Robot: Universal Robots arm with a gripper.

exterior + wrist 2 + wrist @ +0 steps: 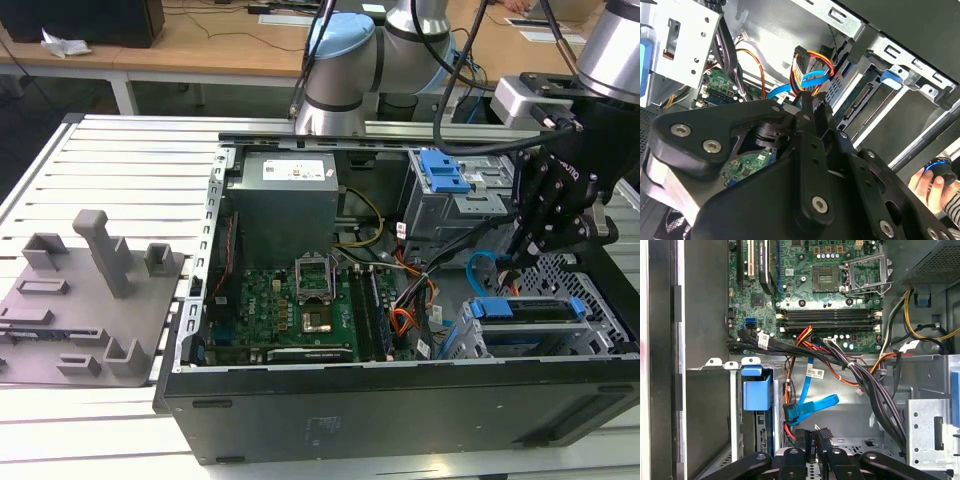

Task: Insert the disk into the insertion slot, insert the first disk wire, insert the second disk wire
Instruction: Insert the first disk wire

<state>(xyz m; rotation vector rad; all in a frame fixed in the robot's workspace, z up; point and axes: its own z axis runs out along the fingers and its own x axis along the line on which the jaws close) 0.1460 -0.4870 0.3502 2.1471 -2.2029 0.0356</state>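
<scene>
The disk [527, 310], in its blue carrier, lies seated in the insertion slot [462, 340] at the near corner of the open computer case [400, 400], so the first step of the job looks complete. Both wire steps appear outstanding: in the second wrist view the disk's bare connector edge faces the case interior with nothing plugged into it. A flat blue wire [812, 406] and a black plug on orange, red and yellow leads [804, 56] hang loose just beyond the slot's open end. The claw [522, 248] hovers over the slot's far side, pointing down into the case. Its fingers [824, 436] are drawn close together, their tips right beside the loose plug; whether they pinch anything cannot be made out. Behind the slot stands the grey bay with the blue bracket [445, 175], untouched. The arm [340, 70] rises from the desk [130, 160] beyond the case and reaches over it, its wrist held steeply downward above the slot. A person's hand [932, 185] holds a small dark object outside the case wall next to the slot.
</scene>
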